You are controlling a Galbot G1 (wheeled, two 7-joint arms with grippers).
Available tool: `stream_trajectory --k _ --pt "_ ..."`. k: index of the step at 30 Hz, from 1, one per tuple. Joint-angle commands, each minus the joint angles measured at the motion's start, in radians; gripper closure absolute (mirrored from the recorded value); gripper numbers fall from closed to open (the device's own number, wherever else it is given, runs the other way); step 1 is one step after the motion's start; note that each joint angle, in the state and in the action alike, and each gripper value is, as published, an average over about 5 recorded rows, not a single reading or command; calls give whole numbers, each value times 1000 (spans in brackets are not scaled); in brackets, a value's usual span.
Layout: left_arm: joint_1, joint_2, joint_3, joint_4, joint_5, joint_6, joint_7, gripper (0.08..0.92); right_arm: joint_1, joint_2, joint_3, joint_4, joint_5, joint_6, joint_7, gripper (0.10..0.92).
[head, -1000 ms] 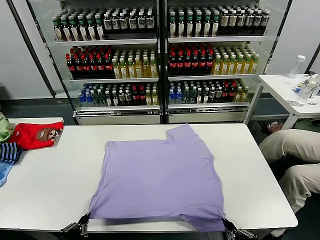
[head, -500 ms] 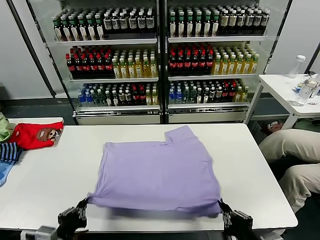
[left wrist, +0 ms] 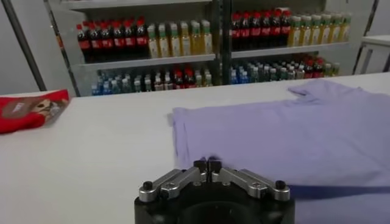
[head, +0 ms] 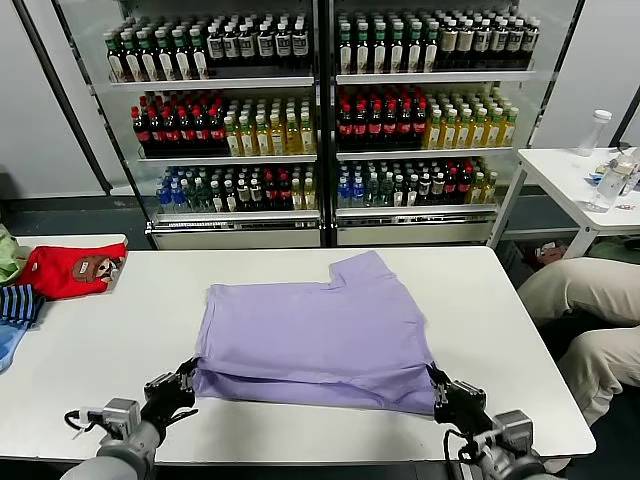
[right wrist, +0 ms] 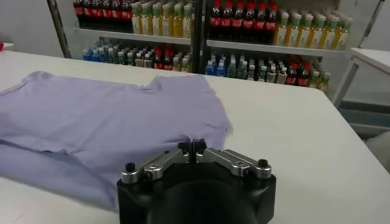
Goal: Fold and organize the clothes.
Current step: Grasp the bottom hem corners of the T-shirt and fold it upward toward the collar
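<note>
Matt lavender cloth T-shirt [head: 320, 335] lies on a smooth, matt white table [head: 90, 350].

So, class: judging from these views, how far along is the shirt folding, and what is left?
Done: the lavender cotton T-shirt lies flat on the white table, neither sleeve tucked in. In hand: the left pincer and right pincer, both shut on its near side edge, are lifting it over toward the far side edge. Left: finishing this fold, then probably further folds.
</note>
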Motion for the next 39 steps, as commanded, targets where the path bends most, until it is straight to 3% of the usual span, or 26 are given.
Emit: stream_trajectory --k 1,22,27,34,39 --pt "-167 -13 51 146 4 10 35 912 141 18 -50 -101 1 -11 5 902" --pt "-162 -15 50 192 75 15 50 909 231 84 -140 -208 -42 -26 18 880" --pt "-120 3 22 163 85 36 38 821 215 82 -116 -188 -42 -32 22 751" --pt "-11 37 -65 46 13 38 -13 622 -7 28 43 -23 -39 -41 11 552" --pt "36 13 -61 0 -32 32 -35 475 -130 49 95 18 -42 -40 5 405"
